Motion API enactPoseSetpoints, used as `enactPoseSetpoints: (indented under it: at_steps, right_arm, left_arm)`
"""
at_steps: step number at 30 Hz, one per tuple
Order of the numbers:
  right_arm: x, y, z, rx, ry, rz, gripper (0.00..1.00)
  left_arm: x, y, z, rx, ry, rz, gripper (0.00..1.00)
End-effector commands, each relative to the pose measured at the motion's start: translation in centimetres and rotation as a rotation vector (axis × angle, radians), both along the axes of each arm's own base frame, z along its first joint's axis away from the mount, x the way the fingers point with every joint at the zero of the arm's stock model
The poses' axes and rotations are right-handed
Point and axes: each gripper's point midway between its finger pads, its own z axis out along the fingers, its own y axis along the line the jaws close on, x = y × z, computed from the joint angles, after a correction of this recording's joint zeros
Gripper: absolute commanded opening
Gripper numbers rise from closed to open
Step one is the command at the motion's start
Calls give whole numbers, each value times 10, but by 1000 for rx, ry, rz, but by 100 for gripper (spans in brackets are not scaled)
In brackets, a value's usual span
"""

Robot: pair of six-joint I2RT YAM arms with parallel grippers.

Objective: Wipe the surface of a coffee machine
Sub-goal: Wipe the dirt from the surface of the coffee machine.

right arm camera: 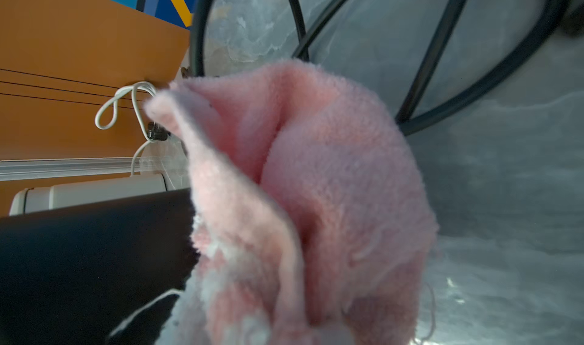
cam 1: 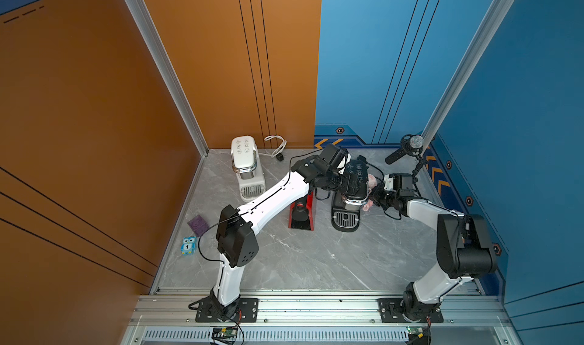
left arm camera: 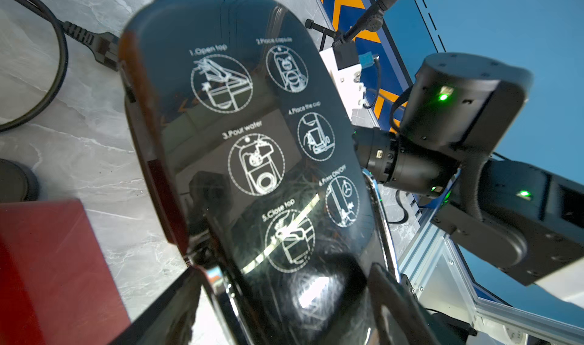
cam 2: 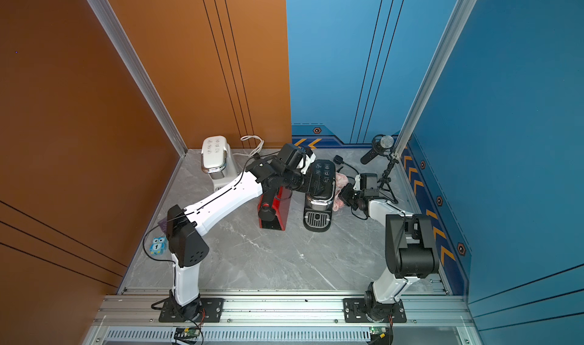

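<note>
A black coffee machine (cam 1: 346,220) (cam 2: 317,220) stands at the middle back of the marble table. Its glossy top (left arm camera: 240,122) carries white instruction pictures. My left gripper (cam 1: 350,185) (left arm camera: 284,274) straddles that top from the left, jaws wide, one fingertip (left arm camera: 382,277) against each side of the lid. A pink fluffy cloth (cam 1: 372,182) (cam 2: 340,182) (right arm camera: 316,185) is pressed to the machine's right side. My right gripper (cam 1: 376,191) (cam 2: 346,193) is shut on the cloth. The cloth hides its fingers in the right wrist view.
A red coffee machine (cam 1: 301,215) stands close to the left of the black one, under my left arm. A white coffee machine (cam 1: 246,166) is at the back left with its white cord (cam 1: 275,144). A microphone tripod (cam 1: 407,149) and black cable (right arm camera: 474,106) sit behind my right gripper.
</note>
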Motion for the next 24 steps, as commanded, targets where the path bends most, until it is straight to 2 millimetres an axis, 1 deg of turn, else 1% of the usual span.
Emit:
enactPoseSetpoints:
  at_steps: [1,3,6,8,10,12,13,15,17,19,21,22,24]
  right_arm:
    - [-23,27,-26,41,29,71,0]
    - [-32,32,-47,62,70,67,0]
    - [-41,40,-69,88,105,74,0]
    - [-44,43,-75,92,115,86,0]
    - [-42,38,-70,91,104,76,0]
    - [-37,29,-54,88,74,59,0]
    - [-34,23,-43,83,56,49,0]
    - [-28,12,-15,77,8,29,0]
    - [-20,4,22,85,-56,14,0]
    - [-13,3,60,81,-124,15,0]
    - [-4,8,97,86,-192,27,0]
    - [1,9,109,81,-211,25,0]
    - [11,10,122,74,-234,22,0]
  left_arm:
    - [-15,-3,-27,49,29,-133,83]
    - [-14,-1,-24,32,30,-159,83]
    - [-12,3,-21,18,25,-184,83]
    - [-11,6,-23,19,31,-182,83]
    - [-10,8,-25,22,37,-178,83]
    - [-9,9,-26,24,38,-174,83]
    - [-10,8,-27,23,41,-177,83]
    - [-10,8,-27,24,40,-177,83]
    - [-9,9,-27,24,40,-174,82]
    - [-9,9,-26,23,41,-172,82]
    - [-10,10,-26,24,40,-173,82]
    - [-10,10,-26,25,40,-171,82]
    - [-11,10,-27,28,39,-171,82]
